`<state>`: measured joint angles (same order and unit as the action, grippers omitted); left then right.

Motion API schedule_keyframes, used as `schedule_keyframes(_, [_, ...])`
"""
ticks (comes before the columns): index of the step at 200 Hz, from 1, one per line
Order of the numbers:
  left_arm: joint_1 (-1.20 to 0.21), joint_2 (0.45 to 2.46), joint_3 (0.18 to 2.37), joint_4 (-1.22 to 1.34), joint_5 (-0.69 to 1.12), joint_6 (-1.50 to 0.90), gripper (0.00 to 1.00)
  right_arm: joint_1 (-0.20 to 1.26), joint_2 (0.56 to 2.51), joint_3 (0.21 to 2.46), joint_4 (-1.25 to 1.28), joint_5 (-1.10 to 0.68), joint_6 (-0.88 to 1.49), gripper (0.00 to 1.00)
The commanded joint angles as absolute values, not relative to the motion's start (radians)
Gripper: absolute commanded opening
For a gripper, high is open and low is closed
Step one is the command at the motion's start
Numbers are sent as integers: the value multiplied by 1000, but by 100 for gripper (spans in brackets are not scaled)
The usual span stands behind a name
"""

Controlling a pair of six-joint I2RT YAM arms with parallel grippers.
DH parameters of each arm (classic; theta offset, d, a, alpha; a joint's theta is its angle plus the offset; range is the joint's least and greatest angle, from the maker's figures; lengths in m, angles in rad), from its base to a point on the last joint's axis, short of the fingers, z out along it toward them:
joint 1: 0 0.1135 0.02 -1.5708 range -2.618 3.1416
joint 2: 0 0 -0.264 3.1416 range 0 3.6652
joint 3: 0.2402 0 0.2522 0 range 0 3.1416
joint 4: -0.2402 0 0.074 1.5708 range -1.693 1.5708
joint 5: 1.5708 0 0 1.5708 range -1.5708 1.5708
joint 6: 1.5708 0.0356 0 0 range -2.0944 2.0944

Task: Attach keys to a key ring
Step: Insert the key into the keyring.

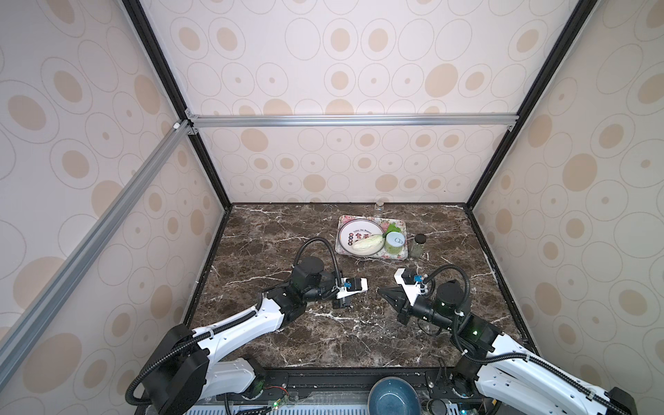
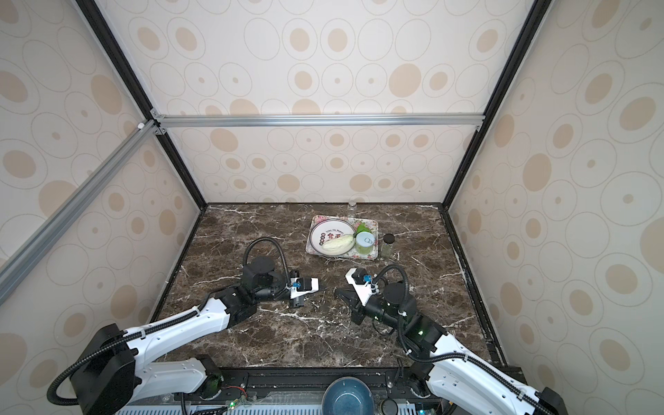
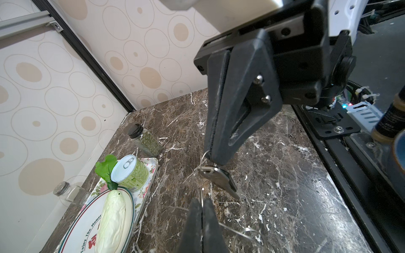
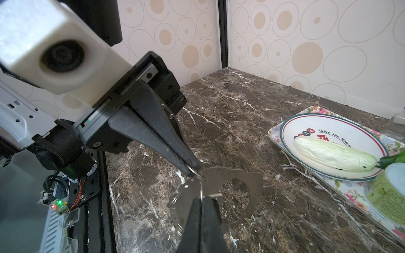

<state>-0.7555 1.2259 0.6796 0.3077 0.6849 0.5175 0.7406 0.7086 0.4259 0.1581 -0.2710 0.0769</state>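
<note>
So both arms are meeting over the middle of the dark brown marble table (image 1: 323, 334), tips almost nose to nose. The left gripper (image 4: 194, 169) is sitting fully closed, pinching a small wire loop (image 4: 198, 174) right at the holed rim of the wide flat grey crescent-shaped metal plate (image 4: 210, 181), the one with the big oval opening. The right gripper (image 3: 215, 160) is clamped tight too, nipping a thin wire ring (image 3: 201, 160), and a dark oblong fob (image 3: 221, 179) is dangling from that ring just under its tips. The plate is hanging out between the two grippers, tilted, and it's lifted off the marble. In both top views it's too thin and grey to pick out. Only the right gripper's black fingers (image 1: 391, 294) are showing well there. Further back, well apart from all this, a floral rectangular tray (image 1: 400, 224) is carrying a round white dish with a red and green rim (image 1: 346, 235), a pale white-green toy cabbage (image 1: 366, 245) and a green pull-tab can (image 1: 395, 243). A glass spice jar with a black cap (image 1: 419, 246) is standing just beside the tray, and a blue ceramic bowl (image 1: 393, 395) is sitting at the front edge.
</note>
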Motion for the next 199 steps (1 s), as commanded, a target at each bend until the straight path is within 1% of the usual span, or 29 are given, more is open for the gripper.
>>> schedule_keyframes(1, [-768, 1230, 733, 311, 703, 549, 0, 747, 706, 419, 183, -300, 58, 0])
schedule_keyframes(29, [-769, 1233, 739, 310, 701, 546, 0, 748, 738, 431, 189, -353, 54, 0])
schedule_keyframes(68, [-771, 1236, 740, 304, 701, 550, 0, 747, 763, 440, 195, -382, 55, 0])
schedule_keyframes(199, [-782, 1242, 749, 287, 712, 579, 0, 749, 748, 431, 193, -304, 70, 0])
